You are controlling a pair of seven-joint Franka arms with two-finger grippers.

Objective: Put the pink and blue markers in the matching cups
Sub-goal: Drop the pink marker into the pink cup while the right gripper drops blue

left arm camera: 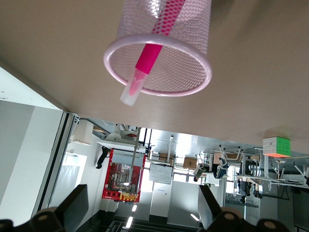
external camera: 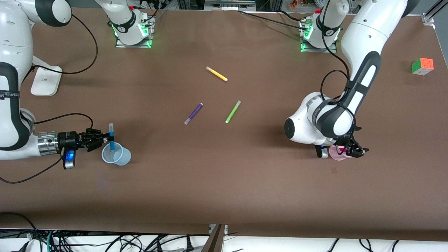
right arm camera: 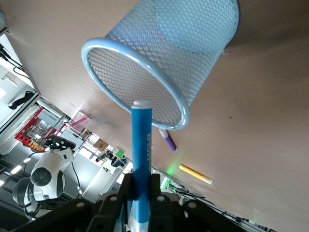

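blue marker [external camera: 111, 138] pinched in right pincer [external camera: 105, 139] over blue cup [external camera: 116, 154] | left pincer [external camera: 350, 151] spread over pink cup [left arm camera: 159, 53]

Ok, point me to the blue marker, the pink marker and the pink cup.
blue marker [right arm camera: 142, 145]: right wrist view, mid-barrel, above the right gripper [right arm camera: 141, 189] shut on it.
pink marker [left arm camera: 147, 60]: left wrist view, barrel at the cup's mouth.
pink cup [left arm camera: 193, 89]: left wrist view, its rim.
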